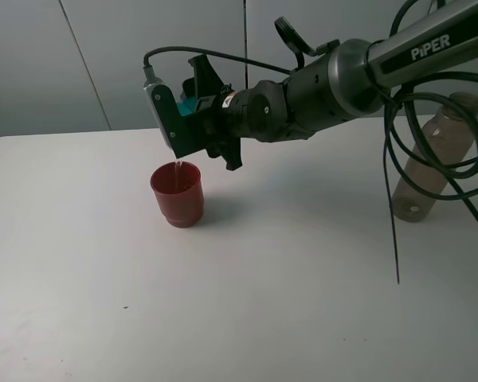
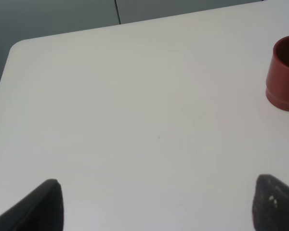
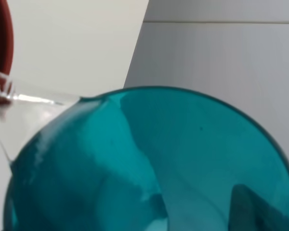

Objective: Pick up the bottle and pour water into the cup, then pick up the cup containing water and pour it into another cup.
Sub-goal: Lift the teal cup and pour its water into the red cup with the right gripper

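Tipped translucent teal cup (image 3: 149,163)

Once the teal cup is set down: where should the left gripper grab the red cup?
Take the red cup by its wider upper wall, above the stepped base, coming level from the left gripper's side. It stands upright and open-topped, holding poured water, so a side grasp likely keeps it level.

On your white worktop (image 1: 247,302) you have the dark red cup (image 1: 177,193) standing upright left of centre and the tall smoky bottle (image 1: 434,159) well apart from it near the right edge.
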You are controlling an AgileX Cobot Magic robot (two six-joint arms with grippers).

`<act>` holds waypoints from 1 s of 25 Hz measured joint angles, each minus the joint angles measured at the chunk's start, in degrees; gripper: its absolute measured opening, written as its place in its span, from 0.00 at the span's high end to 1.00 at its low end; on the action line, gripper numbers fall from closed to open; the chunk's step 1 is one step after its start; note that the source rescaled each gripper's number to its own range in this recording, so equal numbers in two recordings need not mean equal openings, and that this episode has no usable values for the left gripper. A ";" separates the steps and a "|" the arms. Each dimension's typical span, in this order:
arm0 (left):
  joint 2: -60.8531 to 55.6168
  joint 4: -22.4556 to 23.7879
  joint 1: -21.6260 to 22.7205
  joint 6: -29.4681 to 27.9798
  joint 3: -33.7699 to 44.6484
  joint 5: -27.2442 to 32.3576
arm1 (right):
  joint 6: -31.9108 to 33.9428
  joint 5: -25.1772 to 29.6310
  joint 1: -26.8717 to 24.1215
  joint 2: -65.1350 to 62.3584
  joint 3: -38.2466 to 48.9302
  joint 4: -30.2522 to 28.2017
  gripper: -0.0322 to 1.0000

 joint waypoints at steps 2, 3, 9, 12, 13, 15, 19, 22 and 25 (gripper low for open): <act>0.00 0.00 0.00 0.00 0.00 0.00 | -0.94 -1.54 0.00 0.00 0.00 0.00 0.86; 0.00 0.00 0.00 0.00 0.00 0.00 | -1.55 -2.30 0.00 0.00 0.00 0.00 0.86; 0.00 0.00 0.00 0.00 0.00 0.00 | -4.34 -7.27 0.00 0.00 0.00 0.00 0.86; 0.00 0.00 0.00 0.00 0.00 0.00 | -5.78 -7.90 0.00 0.00 0.00 0.00 0.86; 0.00 0.00 0.00 0.00 0.00 0.00 | -6.24 -8.02 0.00 0.00 0.00 0.00 0.86; 0.00 0.00 0.00 0.00 0.00 0.00 | -6.64 -8.25 0.00 0.00 0.00 0.00 0.86; 0.00 0.00 0.00 0.00 0.00 0.00 | -7.02 -8.25 0.00 0.00 0.00 -0.75 0.86; 0.00 0.00 0.00 0.00 0.00 0.00 | -7.59 -8.34 0.12 0.00 0.00 -0.95 0.86; 0.00 0.00 0.00 0.00 0.00 0.00 | -7.98 -8.34 0.34 0.00 0.00 -1.35 0.86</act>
